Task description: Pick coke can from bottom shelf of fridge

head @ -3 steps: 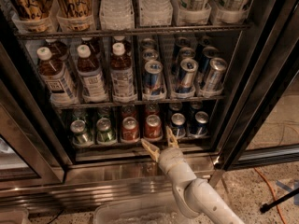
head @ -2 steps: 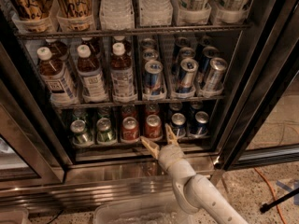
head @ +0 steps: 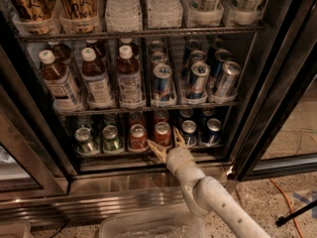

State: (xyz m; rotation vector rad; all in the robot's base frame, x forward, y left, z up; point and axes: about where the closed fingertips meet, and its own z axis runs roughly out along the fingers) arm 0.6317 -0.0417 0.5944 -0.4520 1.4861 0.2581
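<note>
I'm lining up the grasp at the front edge of the bottom shelf of the fridge. Past the green cans and another red can, the coke can is standing mid-row, with blue cans beyond it. My gripper is gaping wide around the coke can's base, holding nothing. Next, I judge, it is needing a slight push in before closing.

No readable text on bottle labels or cans (too small), jaws apart by coke can
</note>
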